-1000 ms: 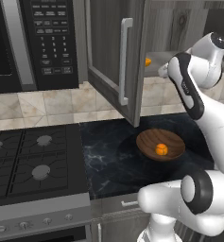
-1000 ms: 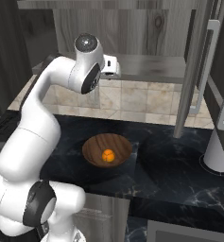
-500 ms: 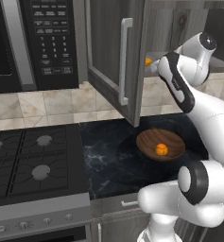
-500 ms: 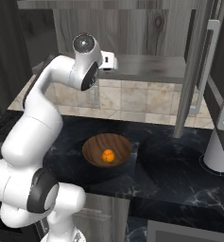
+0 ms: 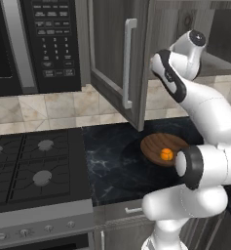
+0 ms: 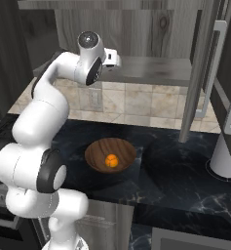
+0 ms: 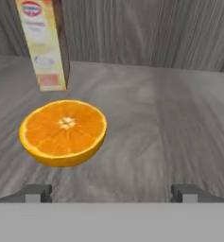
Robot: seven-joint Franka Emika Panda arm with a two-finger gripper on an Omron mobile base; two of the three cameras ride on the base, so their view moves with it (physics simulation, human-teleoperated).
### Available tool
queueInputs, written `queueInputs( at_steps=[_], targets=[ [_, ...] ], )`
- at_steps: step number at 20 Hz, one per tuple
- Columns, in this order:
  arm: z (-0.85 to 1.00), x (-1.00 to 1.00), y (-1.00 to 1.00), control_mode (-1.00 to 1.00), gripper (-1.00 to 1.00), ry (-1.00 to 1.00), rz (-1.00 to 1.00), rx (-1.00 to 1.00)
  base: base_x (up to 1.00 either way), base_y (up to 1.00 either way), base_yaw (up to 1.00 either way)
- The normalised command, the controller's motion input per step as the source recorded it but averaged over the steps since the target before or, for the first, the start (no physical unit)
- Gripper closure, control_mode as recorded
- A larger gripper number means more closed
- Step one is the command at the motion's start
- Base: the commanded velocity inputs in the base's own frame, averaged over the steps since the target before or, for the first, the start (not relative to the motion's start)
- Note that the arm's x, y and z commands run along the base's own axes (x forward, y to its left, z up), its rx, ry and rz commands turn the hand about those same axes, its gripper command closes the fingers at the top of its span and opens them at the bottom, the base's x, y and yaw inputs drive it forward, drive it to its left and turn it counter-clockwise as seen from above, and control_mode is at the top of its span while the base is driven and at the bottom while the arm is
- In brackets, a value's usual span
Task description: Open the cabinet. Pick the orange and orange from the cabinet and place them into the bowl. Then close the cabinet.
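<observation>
A second ago the gripper (image 7: 111, 193) was already at the cabinet (image 5: 118, 58) shelf; it is still there, jaws apart and empty. One orange (image 7: 63, 132) lies on the shelf just ahead of the left fingertip (image 7: 35, 193), a carton (image 7: 41, 45) behind it. The other orange (image 6: 111, 160) stays in the bowl (image 6: 95, 155) on the counter.

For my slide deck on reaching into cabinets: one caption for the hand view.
Open gripper facing a halved orange on the cabinet shelf, a tall yellow carton standing behind.

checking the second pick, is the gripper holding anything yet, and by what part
Nothing held. The gripper is open, with the orange lying on the cabinet shelf just ahead of it.
</observation>
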Motion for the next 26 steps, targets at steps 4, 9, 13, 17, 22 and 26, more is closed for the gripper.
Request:
queueInputs(
  at_steps=[4, 9, 13, 17, 22, 26],
  targets=[
    [0.00, 0.57, 0.03, -1.00, -1.00, 0.06, 0.00, 0.00, 0.00, 0.00, 0.00],
    [0.00, 0.48, 0.00, -1.00, -1.00, 0.06, 0.00, 0.00, 0.00, 0.00, 0.00],
    [0.00, 0.49, 0.00, -1.00, -1.00, 0.07, 0.00, 0.00, 0.00, 0.00, 0.00],
    [0.00, 0.26, 0.00, -1.00, -1.00, 0.05, 0.00, 0.03, 0.00, 0.00, 0.00],
    [0.00, -0.35, 0.06, -1.00, -1.00, 0.00, 0.03, 0.00, 0.00, 0.00, 0.00],
    [0.01, -0.47, 0.00, -1.00, -1.00, -0.01, 0.04, 0.00, 0.00, 0.00, 0.00]
  ],
)
